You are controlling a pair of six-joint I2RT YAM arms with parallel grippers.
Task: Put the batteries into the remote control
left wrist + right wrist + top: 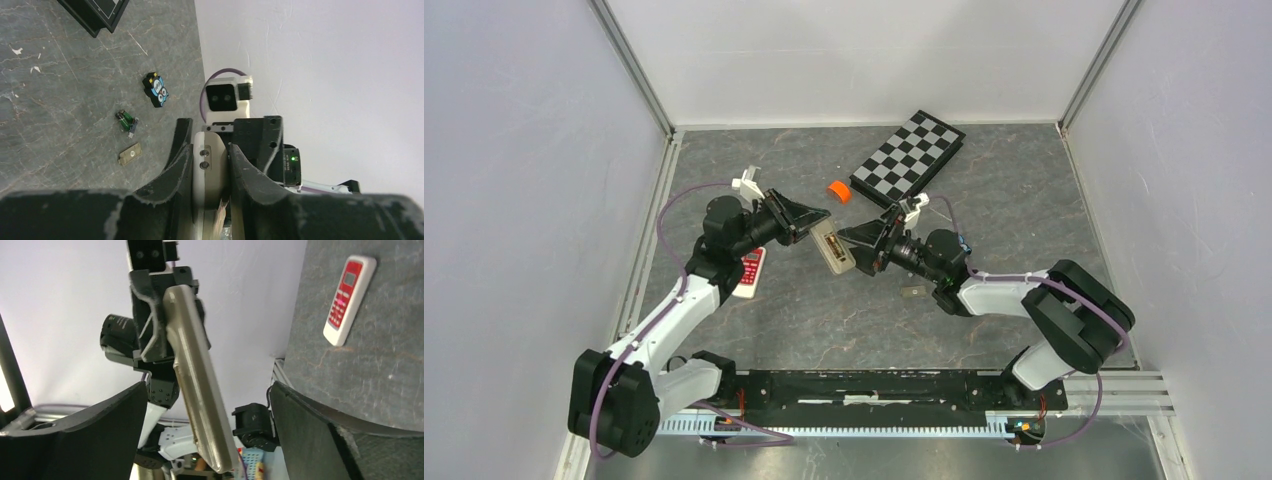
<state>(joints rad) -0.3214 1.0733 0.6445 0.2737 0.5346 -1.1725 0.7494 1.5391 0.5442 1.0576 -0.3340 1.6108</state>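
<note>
My left gripper [210,145] is shut on one end of the beige remote control [209,167] and holds it above the table. In the top view the remote [832,246] slants between the two grippers, its dark slot facing up. My right gripper [208,385] is open. Its fingers [320,435] stand wide on either side of the remote's free end [200,390] without touching it. Small green-tinted batteries [126,121] lie on the grey table, apart from both grippers.
A red-and-white remote [749,272] lies on the table under the left arm. An orange roll [838,191] and a checkerboard [909,155] sit at the back. A blue-and-black gadget [156,90] and a small beige cover plate [130,153] lie near the batteries.
</note>
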